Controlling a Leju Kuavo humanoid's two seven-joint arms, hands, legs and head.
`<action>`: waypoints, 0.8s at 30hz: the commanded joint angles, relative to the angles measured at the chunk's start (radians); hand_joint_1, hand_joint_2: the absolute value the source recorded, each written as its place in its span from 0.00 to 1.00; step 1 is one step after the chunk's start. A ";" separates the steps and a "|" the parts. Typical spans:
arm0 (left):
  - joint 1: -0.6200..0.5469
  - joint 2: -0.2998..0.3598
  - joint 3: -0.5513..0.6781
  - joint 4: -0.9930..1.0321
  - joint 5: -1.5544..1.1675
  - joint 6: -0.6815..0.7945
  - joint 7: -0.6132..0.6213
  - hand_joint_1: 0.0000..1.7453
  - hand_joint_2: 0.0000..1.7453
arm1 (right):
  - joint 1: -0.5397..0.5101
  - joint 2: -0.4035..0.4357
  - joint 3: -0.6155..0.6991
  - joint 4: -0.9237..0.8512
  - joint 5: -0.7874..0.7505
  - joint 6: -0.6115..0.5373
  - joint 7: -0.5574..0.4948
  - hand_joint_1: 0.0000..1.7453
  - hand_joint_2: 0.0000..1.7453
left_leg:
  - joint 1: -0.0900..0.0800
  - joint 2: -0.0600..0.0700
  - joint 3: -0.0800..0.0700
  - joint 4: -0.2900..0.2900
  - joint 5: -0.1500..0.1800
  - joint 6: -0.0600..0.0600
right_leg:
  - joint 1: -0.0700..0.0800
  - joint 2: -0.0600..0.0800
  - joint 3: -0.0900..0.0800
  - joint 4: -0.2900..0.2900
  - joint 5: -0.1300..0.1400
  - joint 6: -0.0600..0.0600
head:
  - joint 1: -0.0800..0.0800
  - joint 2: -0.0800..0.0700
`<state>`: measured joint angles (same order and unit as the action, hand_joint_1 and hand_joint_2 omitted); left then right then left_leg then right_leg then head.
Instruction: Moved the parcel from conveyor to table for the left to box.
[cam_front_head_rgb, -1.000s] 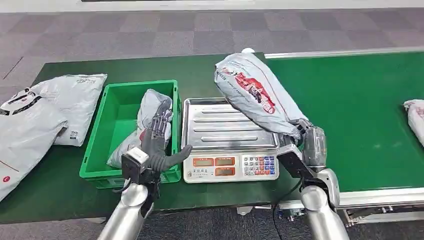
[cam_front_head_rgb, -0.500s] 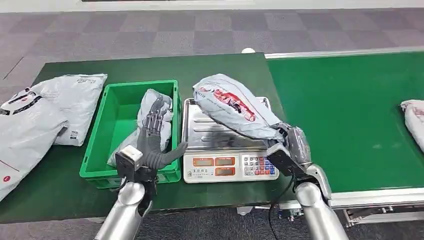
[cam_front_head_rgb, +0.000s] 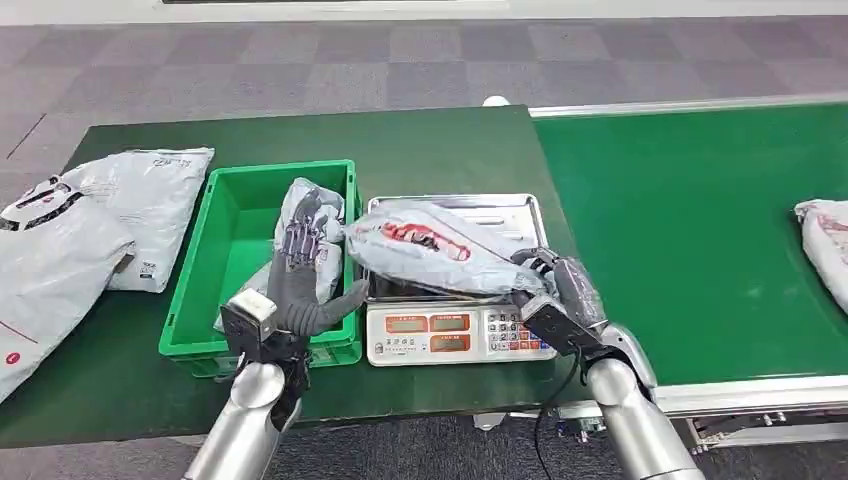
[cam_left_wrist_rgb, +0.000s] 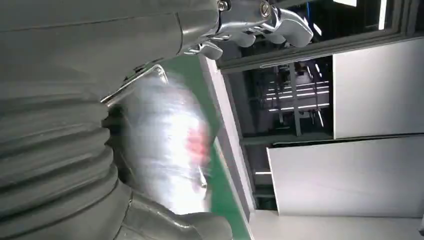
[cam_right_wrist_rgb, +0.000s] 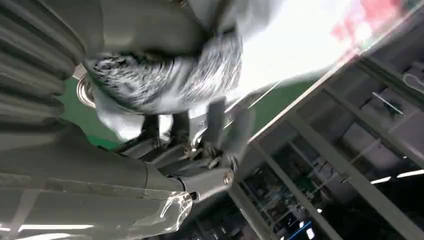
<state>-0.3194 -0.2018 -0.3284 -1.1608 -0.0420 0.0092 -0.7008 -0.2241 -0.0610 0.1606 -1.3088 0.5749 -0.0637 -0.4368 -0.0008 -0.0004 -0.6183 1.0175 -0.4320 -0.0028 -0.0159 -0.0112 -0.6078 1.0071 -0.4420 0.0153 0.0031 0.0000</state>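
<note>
We log: right hand (cam_front_head_rgb: 553, 283) clamped on grey parcel (cam_front_head_rgb: 430, 248) lying, seemingly, on the scale (cam_front_head_rgb: 455, 330); left hand (cam_front_head_rgb: 298, 275), fingers apart, over the green box (cam_front_head_rgb: 222, 262).

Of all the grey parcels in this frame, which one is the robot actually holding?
The parcel with red print over the scale tray, gripped at its end by the right robot hand. The others lie loose: one in the green bin, two on the table, one on the conveyor.

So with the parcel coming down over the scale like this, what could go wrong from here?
1. The parcel is held only at one end by the right robot hand, so it may sag or slip.
2. Its free end overhangs the scale toward the green bin, near the open left robot hand; they may collide.
</note>
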 joint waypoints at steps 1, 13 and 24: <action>-0.039 0.029 -0.027 0.048 -0.001 0.001 0.003 0.00 1.00 | -0.018 -0.037 0.056 0.030 0.011 -0.028 0.021 0.00 1.00 | 0.001 0.001 0.005 -0.003 -0.001 -0.001 | 0.001 0.001 0.005 -0.004 0.000 -0.001 | 0.000 0.000; -0.064 0.036 -0.041 0.075 0.000 0.001 0.003 0.00 1.00 | -0.027 -0.039 0.066 0.030 -0.046 0.002 -0.019 0.00 1.00 | 0.001 0.001 0.003 -0.001 -0.001 -0.001 | 0.001 0.001 0.002 -0.001 0.000 -0.001 | 0.000 0.000; -0.110 0.014 -0.030 0.149 -0.020 0.004 0.003 0.00 1.00 | 0.066 0.048 -0.070 -0.333 -0.416 0.002 -0.261 0.00 1.00 | 0.000 -0.001 0.002 -0.001 0.000 -0.001 | 0.000 0.000 0.002 -0.001 -0.001 -0.001 | 0.000 0.000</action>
<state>-0.3695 -0.2007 -0.3307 -1.1246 -0.0454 0.0217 -0.7004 -0.2004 -0.0710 0.1617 -1.4421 0.2772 -0.0397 -0.6897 -0.0008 -0.0001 -0.6182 1.0176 -0.4320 -0.0028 -0.0159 -0.0109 -0.6081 1.0071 -0.4419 0.0153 0.0031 0.0000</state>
